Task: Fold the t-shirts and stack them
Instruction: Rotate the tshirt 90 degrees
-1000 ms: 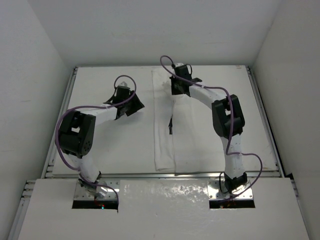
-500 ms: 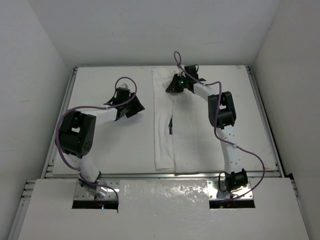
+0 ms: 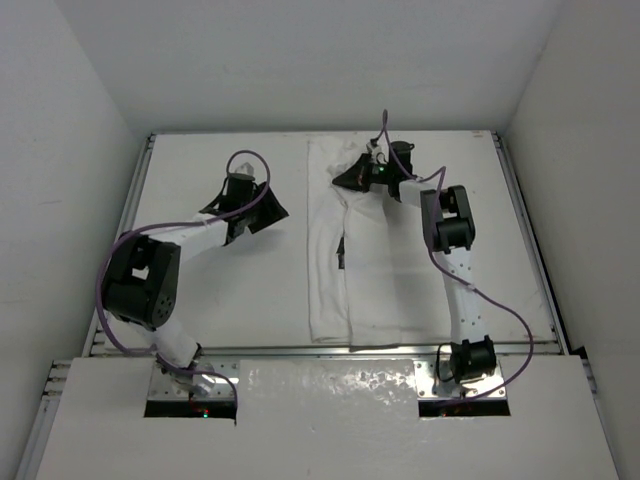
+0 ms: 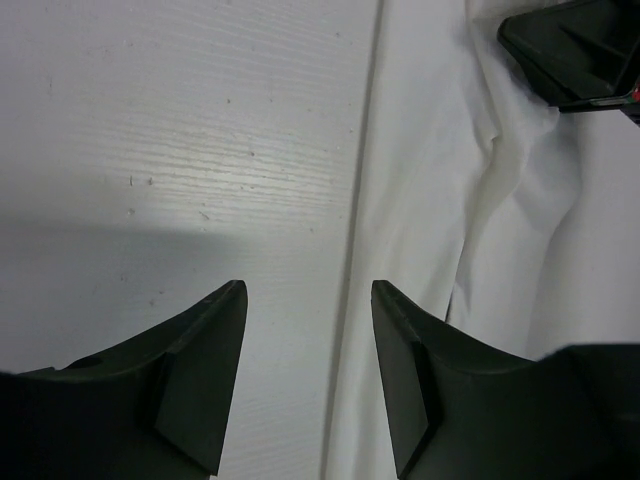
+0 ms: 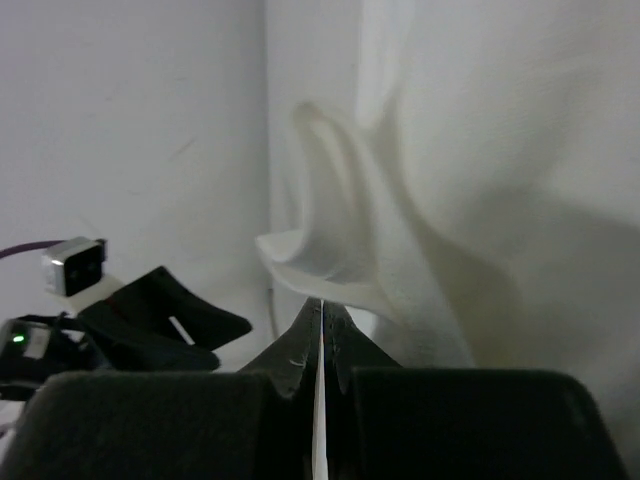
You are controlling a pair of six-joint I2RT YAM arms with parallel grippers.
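Observation:
The white t-shirt (image 3: 385,270) lies lengthwise down the middle of the table, its left side folded in, with a small black mark (image 3: 341,250) at the fold. My right gripper (image 3: 345,180) is at the shirt's far end, shut on a thin edge of cloth (image 5: 320,305). A lifted fold of the shirt (image 5: 340,230) rises just beyond its tips. My left gripper (image 3: 258,222) is open and empty over bare table, just left of the shirt's edge (image 4: 400,200). In the left wrist view (image 4: 307,295) its jaws stand wide apart.
The white tabletop (image 3: 210,290) is bordered by a metal rail at the near edge (image 3: 320,350) and white walls on three sides. The right gripper (image 4: 570,50) shows at the top right of the left wrist view. The left gripper (image 5: 150,315) shows in the right wrist view.
My right arm has turned its gripper and lowered it a little, keeping it at about the same spot at the shirt's far end. The left arm has shifted slightly.

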